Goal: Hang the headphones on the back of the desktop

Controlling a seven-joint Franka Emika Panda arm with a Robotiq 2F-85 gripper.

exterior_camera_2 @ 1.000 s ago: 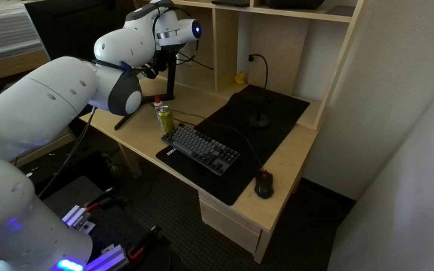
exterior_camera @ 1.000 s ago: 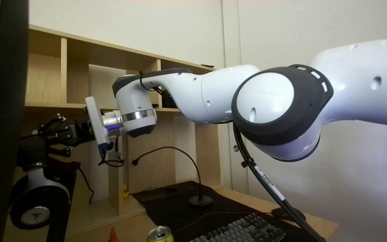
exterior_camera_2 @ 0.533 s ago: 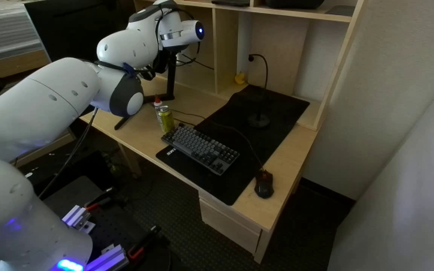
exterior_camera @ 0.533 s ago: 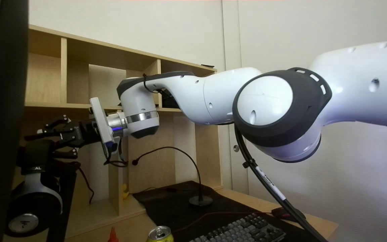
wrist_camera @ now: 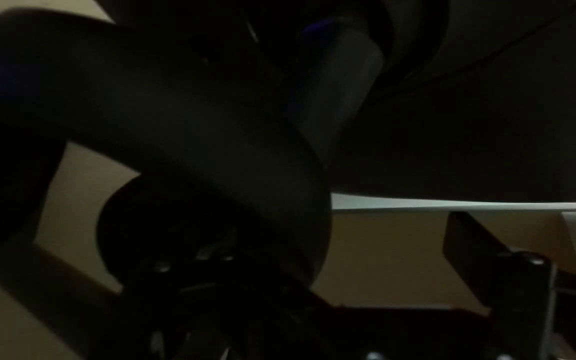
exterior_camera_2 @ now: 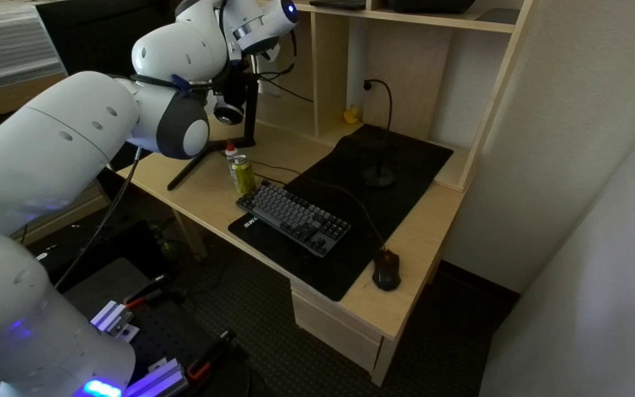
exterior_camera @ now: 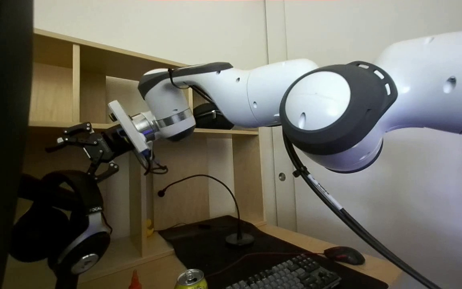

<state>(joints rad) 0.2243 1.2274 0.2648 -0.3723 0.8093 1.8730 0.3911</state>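
Observation:
The black headphones point(exterior_camera: 82, 192) hang with their headband arched over the dark stand arm point(exterior_camera: 54, 196) behind the desktop point(exterior_camera: 4, 120). Both cups dangle below, one showing its silver-grey ring. In an exterior view the desktop point(exterior_camera_2: 113, 44) rises behind the robot arm, and a headphones cup point(exterior_camera_2: 228, 113) peeks out beneath the wrist. My gripper point(exterior_camera: 70, 162) stands open above the headband, its lower finger close against the band; whether they touch I cannot tell. In the wrist view the headband point(wrist_camera: 218, 135) covers part of the left finger, while the right finger point(wrist_camera: 465, 245) stands well apart.
A wooden shelf unit point(exterior_camera: 76, 80) stands behind the gripper. On the desk are a yellow can point(exterior_camera_2: 243, 175), a red-tipped bottle point(exterior_camera_2: 230, 149), a keyboard point(exterior_camera_2: 295, 218), a mouse point(exterior_camera_2: 386, 269) and a gooseneck microphone point(exterior_camera_2: 379, 176). The stand's foot point(exterior_camera_2: 190, 171) spreads over the desk.
My gripper has opened, let go of the headband, and risen and tilted downward. The headphones have turned and now hang more to the right, with both cups showing in an exterior view.

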